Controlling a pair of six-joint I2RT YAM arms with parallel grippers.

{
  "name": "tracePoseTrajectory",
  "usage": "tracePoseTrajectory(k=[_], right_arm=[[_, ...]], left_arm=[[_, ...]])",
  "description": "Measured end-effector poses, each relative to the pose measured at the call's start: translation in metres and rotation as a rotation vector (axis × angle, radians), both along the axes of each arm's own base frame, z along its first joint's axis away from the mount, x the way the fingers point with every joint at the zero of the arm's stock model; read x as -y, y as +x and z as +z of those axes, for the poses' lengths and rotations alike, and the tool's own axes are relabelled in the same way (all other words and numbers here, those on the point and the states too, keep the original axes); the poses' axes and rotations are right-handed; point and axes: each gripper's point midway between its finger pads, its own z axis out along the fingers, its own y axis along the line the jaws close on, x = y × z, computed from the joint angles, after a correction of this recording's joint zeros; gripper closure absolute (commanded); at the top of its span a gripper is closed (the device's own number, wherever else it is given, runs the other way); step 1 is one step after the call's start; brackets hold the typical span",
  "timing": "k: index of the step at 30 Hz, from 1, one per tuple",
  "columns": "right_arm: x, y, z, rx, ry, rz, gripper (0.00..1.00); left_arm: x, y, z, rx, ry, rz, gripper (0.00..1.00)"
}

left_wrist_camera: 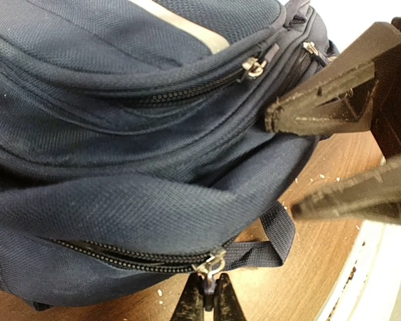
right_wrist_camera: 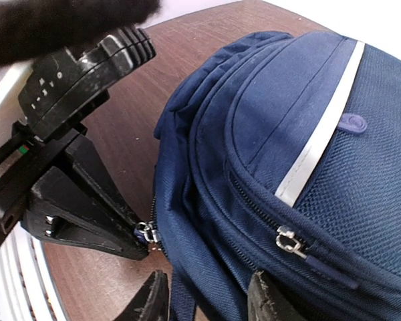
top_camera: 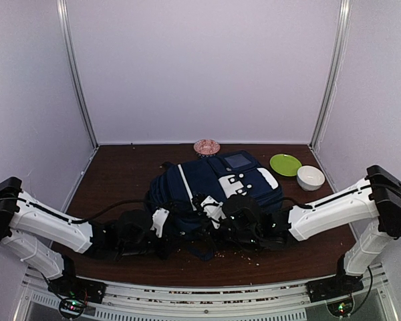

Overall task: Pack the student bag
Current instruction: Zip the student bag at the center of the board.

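The student bag (top_camera: 217, 184), navy with white stripes, lies in the middle of the brown table. My left gripper (left_wrist_camera: 206, 295) sits at its near left edge and is shut on a metal zipper pull (left_wrist_camera: 212, 264) at the end of a lower zipper. In the right wrist view that pull (right_wrist_camera: 146, 232) sits at the tip of the left gripper (right_wrist_camera: 137, 244). My right gripper (right_wrist_camera: 207, 301) stands open, its fingers apart on either side of the bag's lower edge fabric and a dark strap (left_wrist_camera: 281, 234). In the top view the two grippers, left (top_camera: 162, 224) and right (top_camera: 212, 212), meet at the bag's near side.
A pink dish (top_camera: 206, 146) lies behind the bag. A green plate (top_camera: 285, 164) and a white bowl (top_camera: 311, 177) stand at the back right. Pale crumbs (top_camera: 220, 254) are scattered on the table in front of the bag. A white rail (top_camera: 200, 294) runs along the near edge.
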Motion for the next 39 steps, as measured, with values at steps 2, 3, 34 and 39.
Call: tracePoseTrajectory(k=[2, 3, 34, 39], right_arm=[[0.000, 0.003, 0.001, 0.007, -0.003, -0.013, 0.73], [0.001, 0.003, 0.001, 0.010, -0.006, -0.017, 0.77], [0.034, -0.012, 0.017, -0.006, 0.001, -0.011, 1.00], [0.038, -0.014, 0.018, -0.017, 0.002, -0.016, 1.00]], left_arm=[[0.000, 0.000, 0.001, 0.001, -0.002, 0.000, 1.00], [0.000, 0.000, 0.001, 0.002, -0.003, 0.000, 1.00], [0.001, 0.003, 0.007, 0.005, -0.031, 0.017, 1.00], [0.003, 0.003, 0.005, 0.003, -0.037, 0.017, 1.00]])
